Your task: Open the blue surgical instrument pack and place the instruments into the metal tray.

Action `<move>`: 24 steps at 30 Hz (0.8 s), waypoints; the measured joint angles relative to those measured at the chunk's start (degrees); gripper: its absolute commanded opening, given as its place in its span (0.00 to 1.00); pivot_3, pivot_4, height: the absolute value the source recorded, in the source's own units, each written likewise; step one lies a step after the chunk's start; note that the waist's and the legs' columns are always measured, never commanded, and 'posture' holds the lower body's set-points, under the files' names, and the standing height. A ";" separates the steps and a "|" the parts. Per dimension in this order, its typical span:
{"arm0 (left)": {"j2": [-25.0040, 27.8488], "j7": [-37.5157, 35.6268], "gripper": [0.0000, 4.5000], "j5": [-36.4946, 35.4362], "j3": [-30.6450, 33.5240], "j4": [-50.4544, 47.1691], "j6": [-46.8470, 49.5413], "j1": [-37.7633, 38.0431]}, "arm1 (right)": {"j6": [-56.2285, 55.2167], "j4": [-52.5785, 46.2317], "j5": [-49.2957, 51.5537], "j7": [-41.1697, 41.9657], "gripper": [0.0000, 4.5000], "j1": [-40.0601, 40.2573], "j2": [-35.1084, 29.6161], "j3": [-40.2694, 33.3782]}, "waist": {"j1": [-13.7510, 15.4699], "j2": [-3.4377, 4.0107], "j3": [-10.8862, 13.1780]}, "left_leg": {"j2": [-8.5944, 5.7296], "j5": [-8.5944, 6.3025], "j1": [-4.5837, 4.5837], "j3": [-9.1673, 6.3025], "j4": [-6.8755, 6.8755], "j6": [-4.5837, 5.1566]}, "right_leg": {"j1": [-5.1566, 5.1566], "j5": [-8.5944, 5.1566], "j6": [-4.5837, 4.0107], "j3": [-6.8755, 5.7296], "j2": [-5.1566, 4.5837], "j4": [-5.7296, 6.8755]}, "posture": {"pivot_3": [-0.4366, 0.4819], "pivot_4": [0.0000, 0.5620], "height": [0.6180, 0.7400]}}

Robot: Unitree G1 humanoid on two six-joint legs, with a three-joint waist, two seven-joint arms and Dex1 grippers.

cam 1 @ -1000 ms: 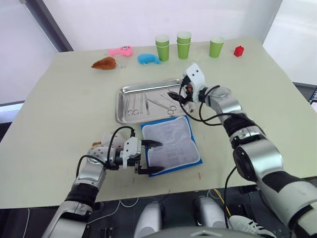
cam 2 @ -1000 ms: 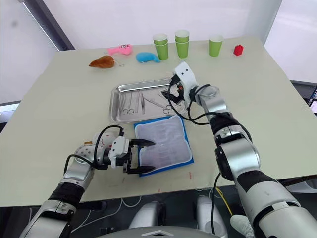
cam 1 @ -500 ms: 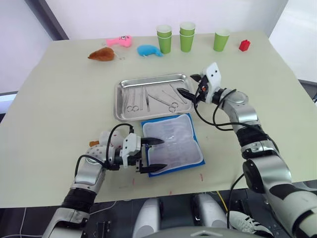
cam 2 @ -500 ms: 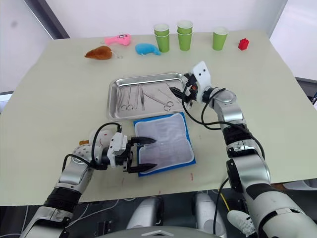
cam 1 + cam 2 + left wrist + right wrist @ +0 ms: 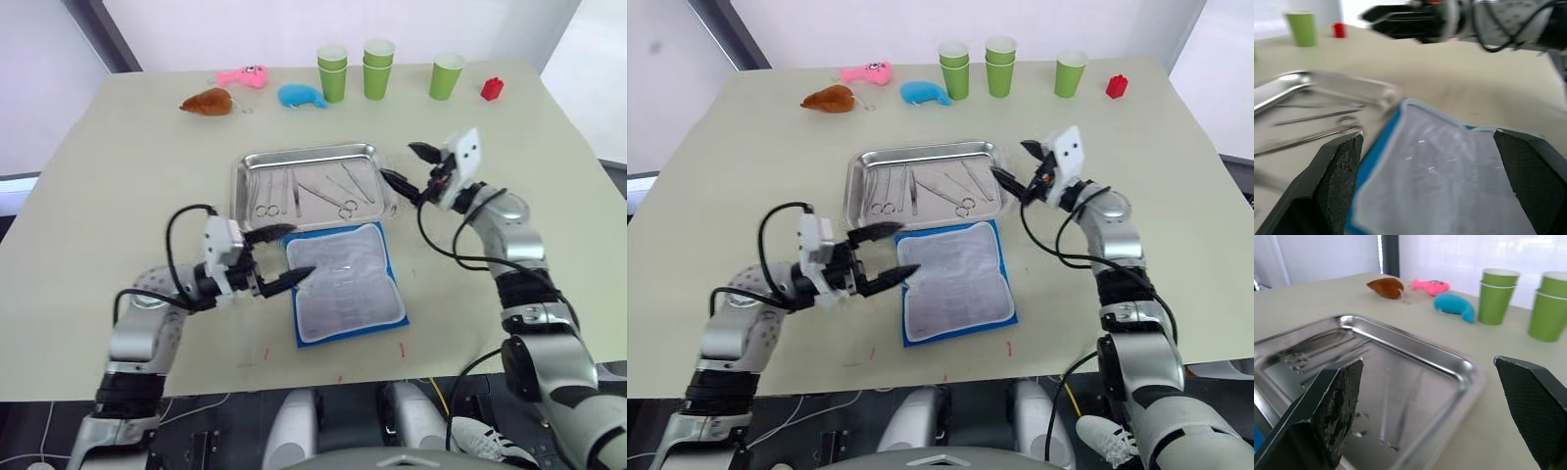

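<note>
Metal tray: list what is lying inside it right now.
The shallow stainless steel tray holds slim silver instruments: ring-handled scissors, forceps and thin straight tools, lying side by side on its floor. Their exact count is too fine to tell. Nothing covers them.

Left claw (image 5: 278, 256) spread wide, empty, right claw (image 5: 409, 166) spread wide, raised, empty

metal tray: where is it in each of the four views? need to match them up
Left eye view: metal tray, centre, beyond the open blue pack.
Right eye view: centre, same layout.
Left wrist view: far side, beside the pack.
Right wrist view: between the fingers.
Shared landmark: green cups.
</note>
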 measured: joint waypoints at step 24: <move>4.76 10.93 1.00 2.61 28.88 5.47 5.35 29.47 | 7.26 -19.29 16.02 18.44 1.00 43.57 -20.68 -15.40 | 0.04 -0.37 0.33 | 0.03 -0.06 1.03 0.10 0.51 0.10 | 1.03 -0.07 0.26 0.05 0.13 0.20 | 0.48 0.27 1.00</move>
